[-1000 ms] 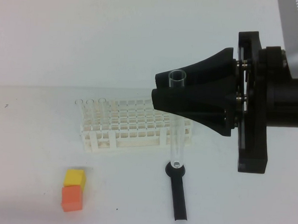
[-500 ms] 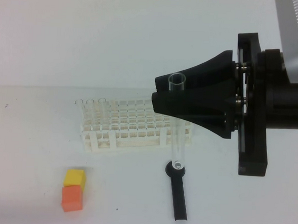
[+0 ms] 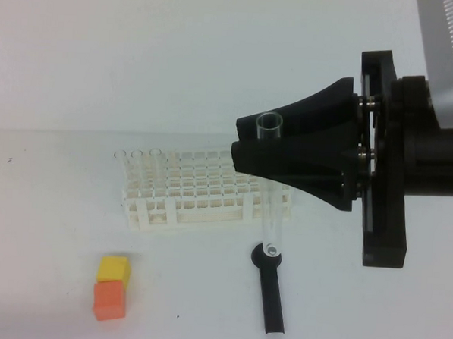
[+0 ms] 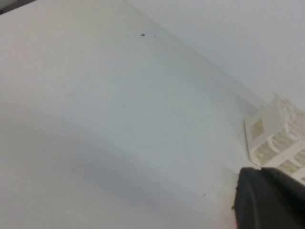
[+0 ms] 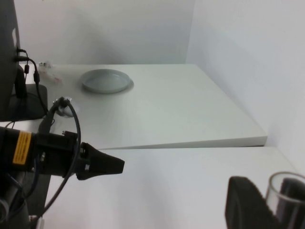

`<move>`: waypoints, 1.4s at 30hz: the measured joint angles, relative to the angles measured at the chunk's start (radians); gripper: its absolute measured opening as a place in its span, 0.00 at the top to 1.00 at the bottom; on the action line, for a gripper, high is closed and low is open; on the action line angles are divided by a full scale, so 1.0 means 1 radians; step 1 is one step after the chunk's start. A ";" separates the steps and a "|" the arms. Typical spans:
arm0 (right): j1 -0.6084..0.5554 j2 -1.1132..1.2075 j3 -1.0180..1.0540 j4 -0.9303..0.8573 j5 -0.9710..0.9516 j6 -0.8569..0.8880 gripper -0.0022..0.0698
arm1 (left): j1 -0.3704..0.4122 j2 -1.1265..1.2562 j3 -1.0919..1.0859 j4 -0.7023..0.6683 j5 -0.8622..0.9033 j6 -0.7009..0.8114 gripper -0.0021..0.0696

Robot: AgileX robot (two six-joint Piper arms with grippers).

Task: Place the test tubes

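High view: the right gripper (image 3: pixel 251 139) reaches in from the right of the frame, its fingers clenched on a clear test tube (image 3: pixel 270 213) held upright at centre right. The tube's lower end lines up in the frame with the round head of a black handle-like piece (image 3: pixel 272 293) lying on the table (image 3: pixel 50 206). Left of the tube sits the white rack (image 3: pixel 210 195), with three tubes (image 3: pixel 136 163) at its left end. At lower left, a yellow block (image 3: pixel 113 269) touches an orange block (image 3: pixel 109 298).

Left wrist view: the left gripper (image 4: pixel 269 200) shows as a dark shape in the lower right corner, beside the rack's end; released or clenched, cannot tell.

Right wrist view: the tube's open rim sits at lower right beside a black finger; a grey plate (image 5: pixel 106 80) lies at upper left.
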 joint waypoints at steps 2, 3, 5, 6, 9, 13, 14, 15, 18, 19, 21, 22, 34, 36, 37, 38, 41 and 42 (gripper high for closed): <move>0.000 0.000 0.000 -0.010 0.000 0.000 0.80 | 0.000 0.000 0.000 -0.047 0.007 0.000 0.97; 0.000 0.000 0.000 -0.018 0.000 0.000 0.80 | 0.000 0.000 0.000 -0.120 0.013 0.000 0.97; 0.000 0.000 0.000 -0.026 0.000 0.000 0.80 | 0.000 0.000 0.000 -0.289 0.008 0.000 0.97; 0.000 0.000 0.000 -0.030 0.001 0.000 0.80 | 0.000 0.000 0.000 -0.381 -0.011 0.000 0.97; 0.000 0.000 0.000 -0.036 0.001 0.000 0.80 | 0.000 0.000 0.000 -0.554 -0.023 0.000 0.97; 0.000 0.000 0.000 -0.038 0.001 0.000 0.80 | 0.000 0.000 0.000 -0.571 -0.023 0.000 0.97; 0.000 0.000 0.000 -0.038 0.001 0.000 0.80 | 0.000 0.000 0.000 -0.571 -0.023 0.000 0.97; 0.000 0.000 0.000 -0.038 0.001 0.000 0.80 | 0.000 0.002 0.000 -0.571 -0.023 0.000 0.97; 0.000 0.000 0.000 -0.040 0.001 0.000 0.80 | 0.000 0.002 0.000 -0.535 -0.023 0.000 0.97; 0.000 0.000 0.000 -0.040 0.001 0.000 0.80 | 0.000 0.002 0.000 -0.526 -0.023 0.000 0.97; 0.000 0.000 0.000 -0.040 0.001 0.000 0.80 | 0.000 0.002 0.000 -0.519 -0.023 0.000 0.97; 0.000 0.000 0.000 -0.040 0.001 0.000 0.80 | 0.000 0.002 0.000 -0.519 -0.023 0.000 0.97; 0.000 0.000 0.000 -0.044 0.001 0.000 0.80 | 0.076 0.002 0.000 -0.494 -0.023 0.000 0.97; 0.000 0.000 0.000 -0.044 0.001 0.000 0.80 | 0.065 0.002 0.000 -0.490 -0.023 0.000 0.97; 0.000 0.000 0.000 -0.044 0.001 0.000 0.80 | 0.058 0.002 0.000 -0.488 -0.023 0.000 0.97; 0.000 0.000 0.000 -0.044 0.001 0.000 0.80 | 0.051 0.002 0.000 -0.486 -0.023 0.000 0.97; 0.000 0.000 0.000 -0.044 0.001 0.000 0.80 | 0.046 0.002 0.000 -0.486 -0.023 0.000 0.97; 0.000 0.000 0.000 -0.044 0.001 0.000 0.80 | 0.046 0.002 0.000 -0.486 -0.023 0.000 0.97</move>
